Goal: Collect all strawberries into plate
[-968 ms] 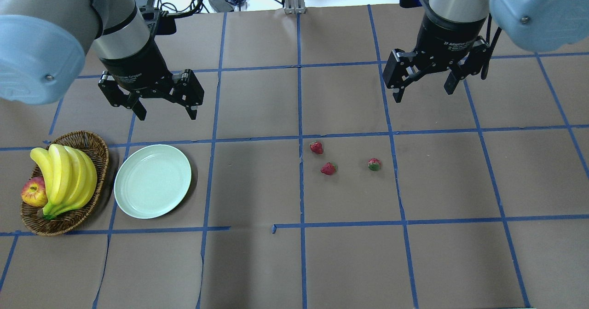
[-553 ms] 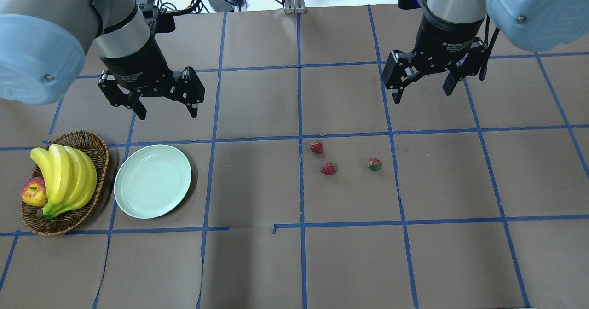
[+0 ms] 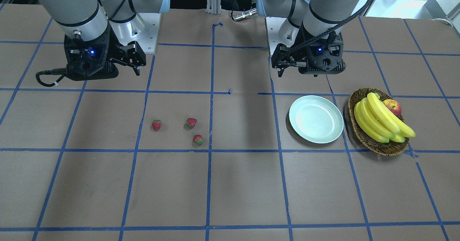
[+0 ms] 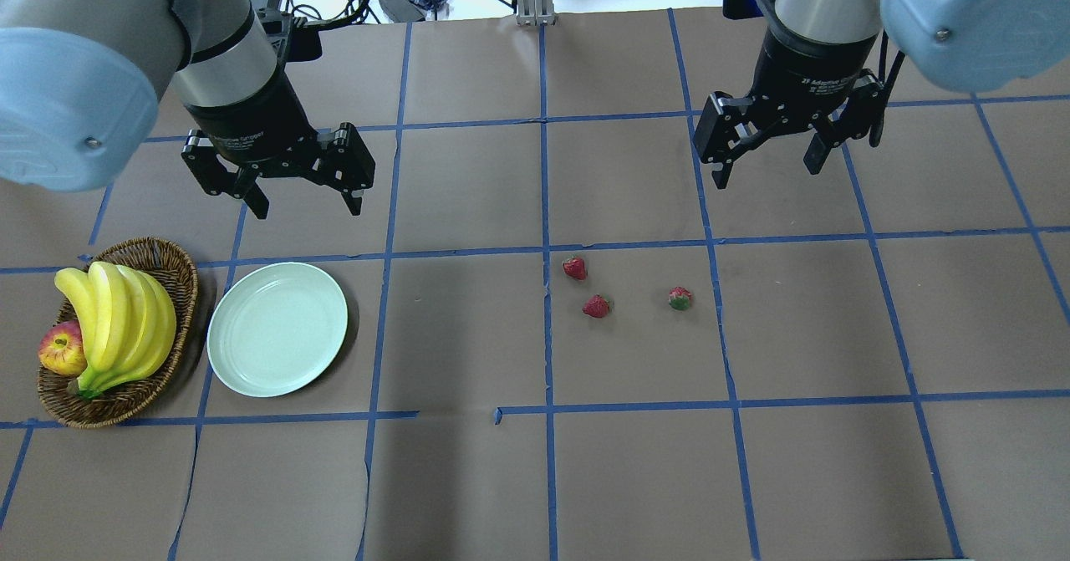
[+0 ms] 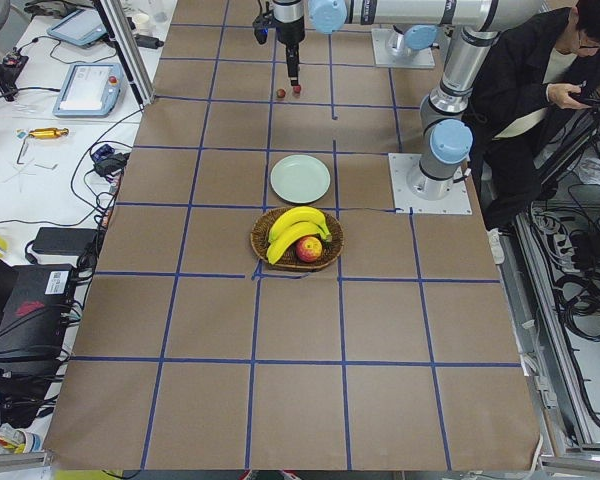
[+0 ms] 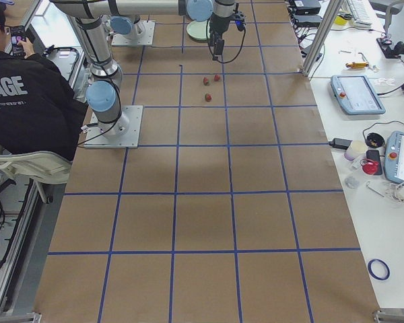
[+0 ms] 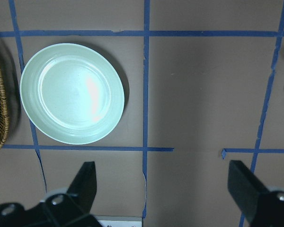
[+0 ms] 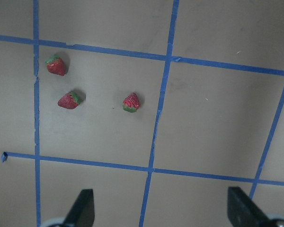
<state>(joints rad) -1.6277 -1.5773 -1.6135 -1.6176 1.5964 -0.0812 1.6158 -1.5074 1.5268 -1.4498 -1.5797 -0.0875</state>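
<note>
With the right gripper [image 4: 766, 170] and left gripper [image 4: 307, 206] spread wide and empty, the close-set strawberries [image 4: 596, 306] at mid-frame, well apart from the lower-left plate [image 4: 277, 328], could be knocked aside by descending fingers.

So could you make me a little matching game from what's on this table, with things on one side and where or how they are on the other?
Things:
1 plate
2 strawberries
3 bananas
4 left gripper

States:
A in the wicker basket
B open, above the table
C empty, beside the basket
D loose on the table paper

Pairs: 1-C, 2-D, 3-A, 4-B
</note>
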